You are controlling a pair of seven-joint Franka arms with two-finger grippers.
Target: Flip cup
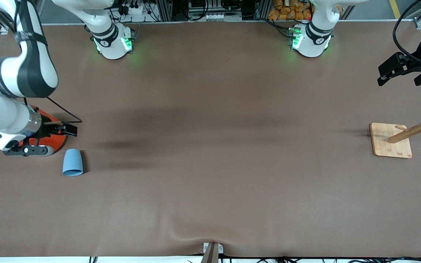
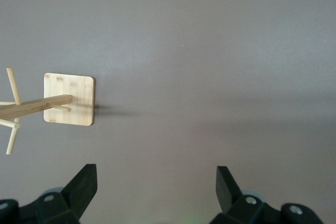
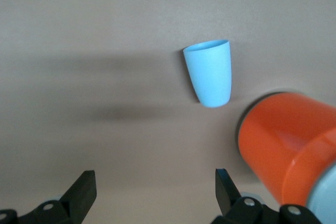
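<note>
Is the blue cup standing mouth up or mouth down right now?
Neither. The cup lies on its side on the table, beside the orange can.

A cup is lying on the worktop toward the right arm's end, just beside a can and nearer the front camera. A wooden rack is standing toward the left arm's end.

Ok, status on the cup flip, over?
Right gripper open, empty, over the orange can. Left gripper open, waiting above the wooden rack. Cup untouched on the table, beside the can, nearer the front camera. Can crowds the approach.
</note>
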